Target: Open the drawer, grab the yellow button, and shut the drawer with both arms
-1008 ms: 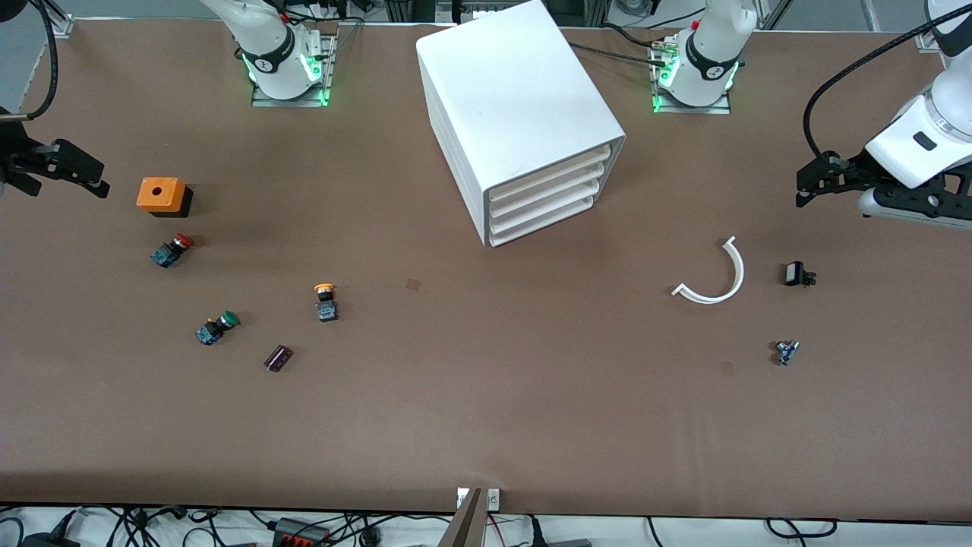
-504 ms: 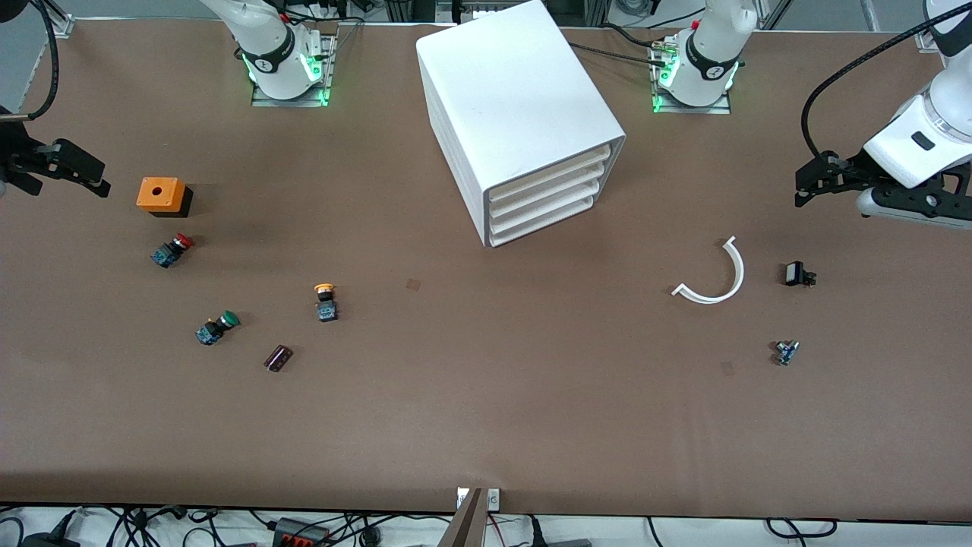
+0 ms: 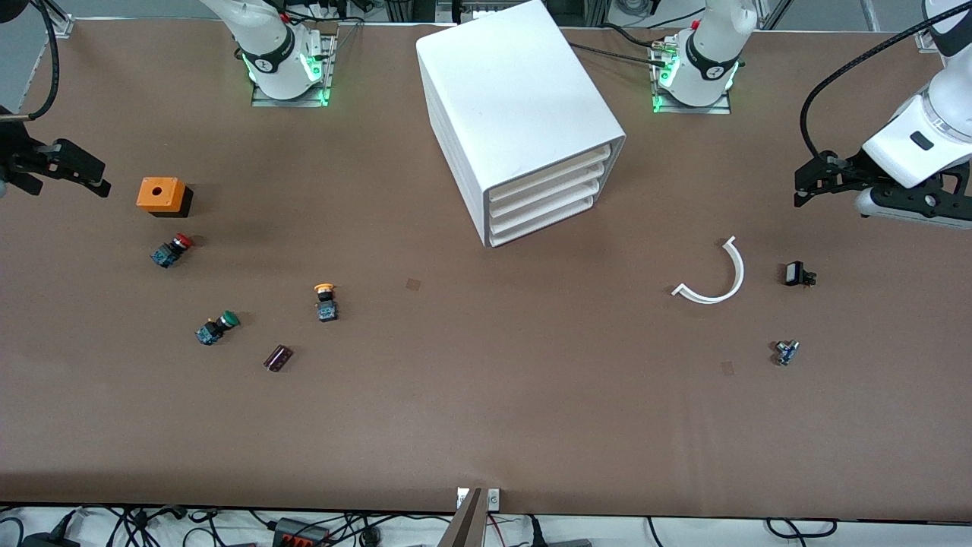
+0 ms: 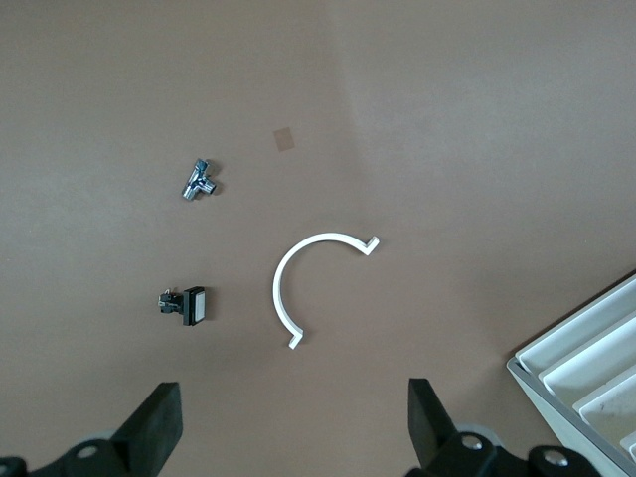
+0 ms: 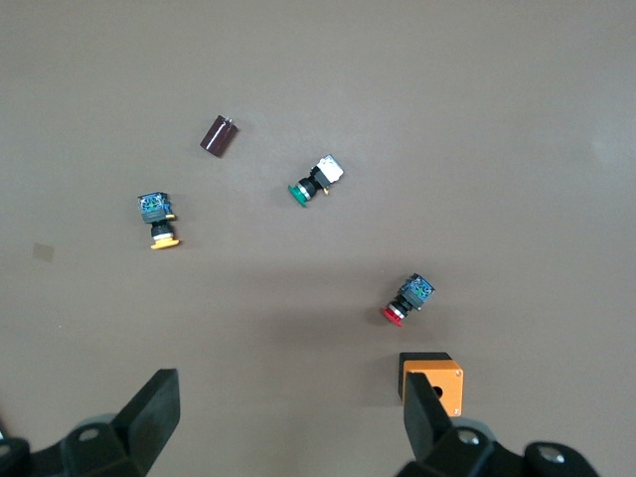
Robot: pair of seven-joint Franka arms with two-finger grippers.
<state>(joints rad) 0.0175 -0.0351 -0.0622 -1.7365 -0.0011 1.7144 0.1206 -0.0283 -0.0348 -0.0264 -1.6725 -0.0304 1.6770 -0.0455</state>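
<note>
Yellow button (image 3: 324,289) sits out on the bench toward the right arm's end, drawer unit (image 3: 524,121) fully shut; nothing on the bench shifted over the last second. Left gripper (image 4: 288,437) stayed put, right gripper (image 5: 288,437) parked, both fingers wide, empty.

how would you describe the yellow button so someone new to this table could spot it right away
Start at the white drawer cabinet in the middle of the table, then look nearer the front camera and toward the right arm's end, where small parts lie scattered. The yellow button is the part of that cluster closest to the cabinet. Its cap is yellow, while the red button and the green button have differently coloured caps.
</note>
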